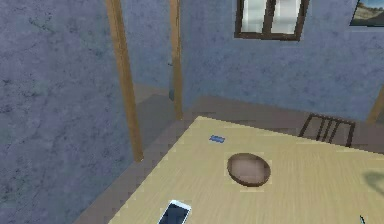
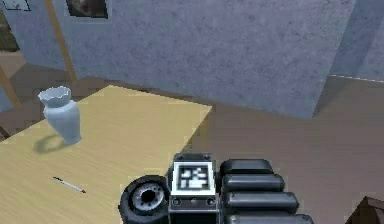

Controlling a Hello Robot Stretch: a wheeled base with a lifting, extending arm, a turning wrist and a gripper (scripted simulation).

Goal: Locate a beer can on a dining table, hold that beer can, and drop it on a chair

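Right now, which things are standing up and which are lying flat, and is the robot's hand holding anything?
vase: standing upright on the table.
pen: lying flat on the table.
bowl: right way up on the table.
phone: lying flat, screen up, near the table's edge.
blue card: lying flat.
chair: upright at the table's far side.
gripper: cannot tell whether it holds anything.

A brown bowl [image 1: 249, 169] and phone [image 1: 175, 213] lie on the table [image 1: 310, 165].
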